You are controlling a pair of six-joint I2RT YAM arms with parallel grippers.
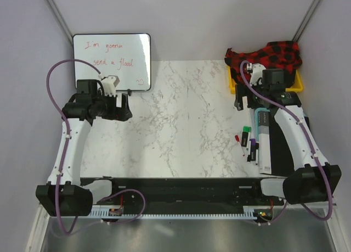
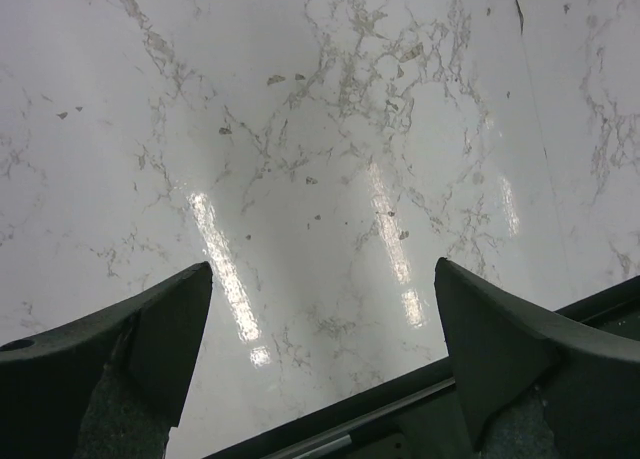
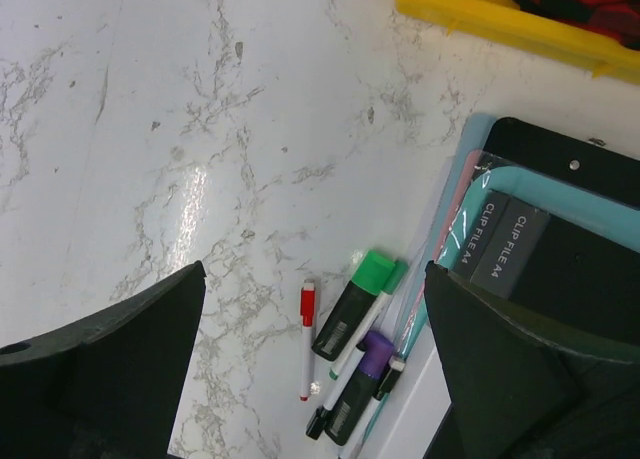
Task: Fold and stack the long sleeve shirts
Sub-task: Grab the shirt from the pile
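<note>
Red-and-black checked flannel, the long-sleeve shirt (image 1: 271,55) lies crumpled in a yellow plastic bin (image 1: 232,85) at the far right corner of the white marble-patterned table (image 1: 181,120), spilling over the bin's rim. We see neither arm touching it.

Our left gripper (image 2: 322,269) hangs over bare tabletop on the left side, just in front of a small whiteboard (image 1: 112,54) with red handwriting. Its two dark fingers stand spread wide, with only marble between them, so it holds nothing.

Our right gripper (image 3: 317,269) sits near the bin, on its near side, pointing down at the table. Its fingers are also spread fully apart and grip nothing. Below it, in the right wrist view, we make out a thin red pen (image 3: 306,339), a green-capped marker (image 3: 355,307) and a purple-capped marker (image 3: 362,384) lying close together on the marble. Just beside them lies a wrapped pack of clip files (image 3: 520,239).
</note>
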